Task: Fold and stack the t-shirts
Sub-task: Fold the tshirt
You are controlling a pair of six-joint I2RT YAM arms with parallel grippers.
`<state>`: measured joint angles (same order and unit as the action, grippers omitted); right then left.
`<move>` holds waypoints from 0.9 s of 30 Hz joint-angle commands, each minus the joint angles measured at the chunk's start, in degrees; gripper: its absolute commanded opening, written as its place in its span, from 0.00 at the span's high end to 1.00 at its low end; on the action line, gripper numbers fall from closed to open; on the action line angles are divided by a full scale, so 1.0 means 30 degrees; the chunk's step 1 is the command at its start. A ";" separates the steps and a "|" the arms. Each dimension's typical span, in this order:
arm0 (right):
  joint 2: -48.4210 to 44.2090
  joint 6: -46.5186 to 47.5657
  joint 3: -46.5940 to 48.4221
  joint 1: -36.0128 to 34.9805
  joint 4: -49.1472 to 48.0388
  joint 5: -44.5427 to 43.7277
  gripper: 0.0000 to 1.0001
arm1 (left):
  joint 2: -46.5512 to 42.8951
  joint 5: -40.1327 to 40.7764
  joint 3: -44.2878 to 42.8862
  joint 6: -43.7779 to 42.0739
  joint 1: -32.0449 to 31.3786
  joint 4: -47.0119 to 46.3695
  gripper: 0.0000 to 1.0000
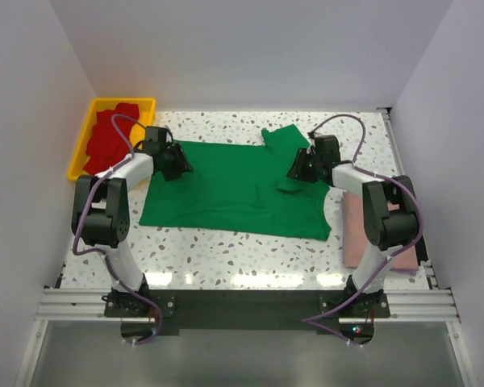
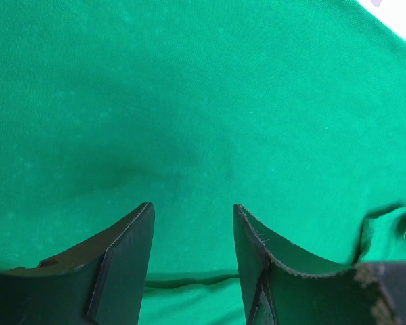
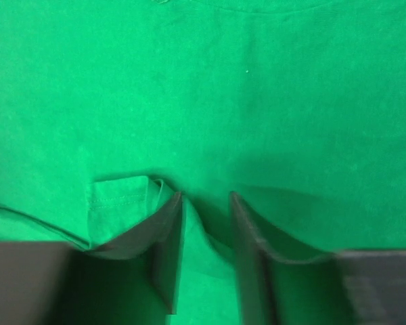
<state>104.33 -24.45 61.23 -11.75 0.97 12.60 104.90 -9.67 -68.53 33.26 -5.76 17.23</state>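
Plainly the green t-shirt (image 1: 226, 181) is the one being worked on. It lies spread nearly flat in the middle of the worktop (image 1: 226, 246), body smooth and one sleeve (image 1: 281, 135) pointing toward the far edge, which suits a first fold. Both arms reach over it from opposite ends, probably so that each can take one side and carry it across together.

The left fingers (image 2: 125, 257) stand wide apart just over the cloth near its left edge, with nothing between them. The fabric beneath is flat apart from a faint dimple, so I judge that this arm is waiting or lining up rather than holding.

The right fingers (image 3: 159, 250) are only slightly parted, low on the shirt's right side. A ridge of green cloth rises between them, and a stitched sleeve hem (image 3: 118, 196) is tucked just beside one finger. Whether they pinch that ridge or merely straddle it I cannot tell.

Further out, the pink t-shirt (image 1: 352, 238) lies on the worktop at the right, partly under the right arm. It looks like a place where a stack could go. The red t-shirts (image 1: 109, 141) sit heaped in the yellow tray (image 1: 125, 101) at the far left corner, well apart from the green one, apparently awaiting their turn.
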 commanded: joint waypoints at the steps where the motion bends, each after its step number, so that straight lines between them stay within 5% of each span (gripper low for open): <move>1: -0.0472 0.1409 0.1356 0.0049 0.1197 0.0397 0.58 | 0.0071 -0.0291 -0.0007 -0.0597 0.0015 -0.0530 0.45; 6: -0.0618 0.2230 0.1415 -0.0039 0.2221 0.0868 0.42 | 0.0043 -0.0350 0.0022 -0.0538 0.0015 -0.0559 0.45; 27: 0.0466 0.3783 0.3144 -0.1386 0.5124 -0.0742 0.50 | -0.0133 -0.0526 0.0139 -0.0480 0.0015 -0.0676 0.45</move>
<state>105.65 -14.76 68.23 -15.55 14.70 12.43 104.90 -10.28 -68.53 33.26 -5.76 17.21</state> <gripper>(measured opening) 0.501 0.551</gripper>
